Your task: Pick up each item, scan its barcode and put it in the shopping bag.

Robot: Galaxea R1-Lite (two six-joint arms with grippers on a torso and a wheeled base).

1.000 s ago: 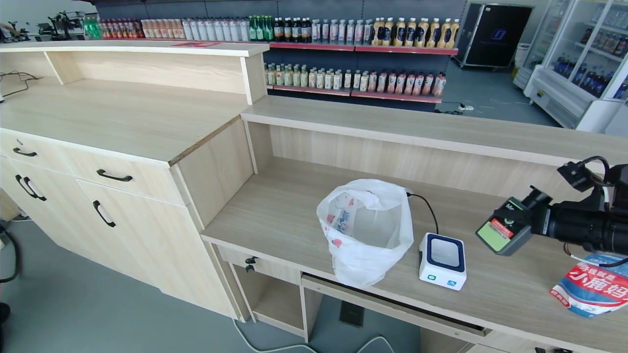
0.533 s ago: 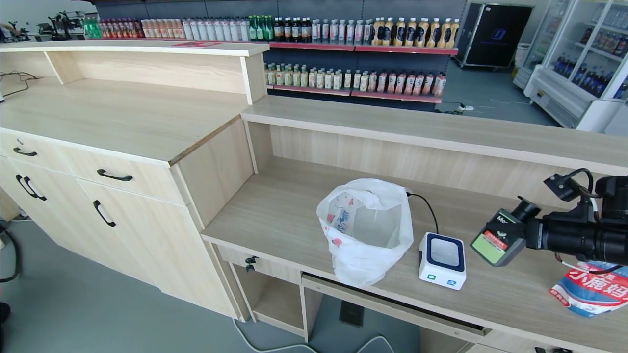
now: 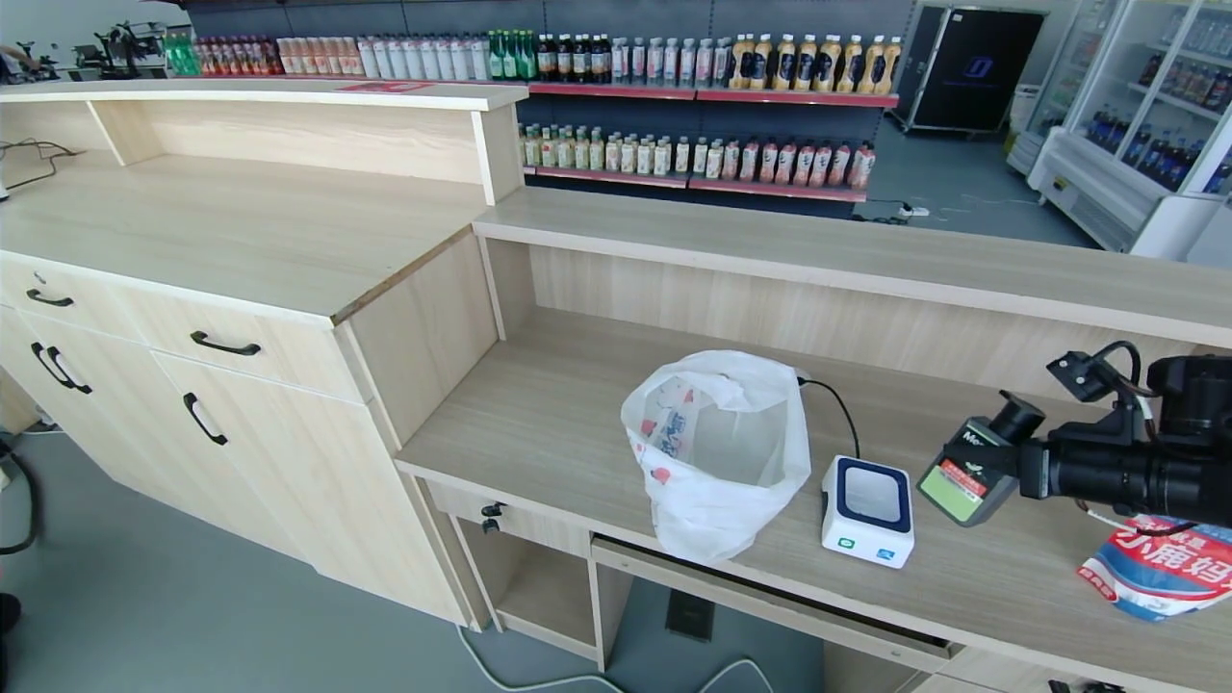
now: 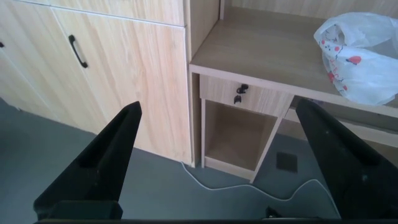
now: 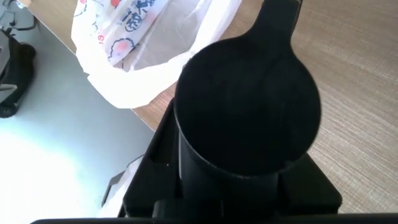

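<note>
Plainly, in the head view the right gripper [image 3: 996, 460] is clamped on a small bottle [image 3: 962, 478]. The bottle is dark, with a green face and a red label. It is held clear of the counter [image 3: 577, 423], just beside the right edge of the scanner [image 3: 868, 510], with the green face tilted down and toward the scanner. The white scanner lies flat with its window up, and a black cable [image 3: 837, 404] curves from it back behind the shopping bag [image 3: 717, 452]. The bag stands open just left of the scanner, its lower folds reaching the counter's front edge. A blue and red pouch [image 3: 1155, 568] lies flat on the counter at the far right, under the right arm.

In the left wrist view, the left gripper [image 4: 216, 106] has its two dark fingers [image 4: 93, 168] spread wide — the grey floor and the front of the counter show between them. The shopping bag sits on the counter top there, and below the top is a drawer front with a small lock [image 4: 238, 93]. Beside it stands a cabinet door [image 4: 124, 74] with a black handle.

In the right wrist view, a dark round shape [image 5: 249, 112] sits close in front of the lens — I cannot tell whether it is part of the gripper or of the bottle. Past it are the printed plastic of the shopping bag and the wood grain of the counter.
</note>
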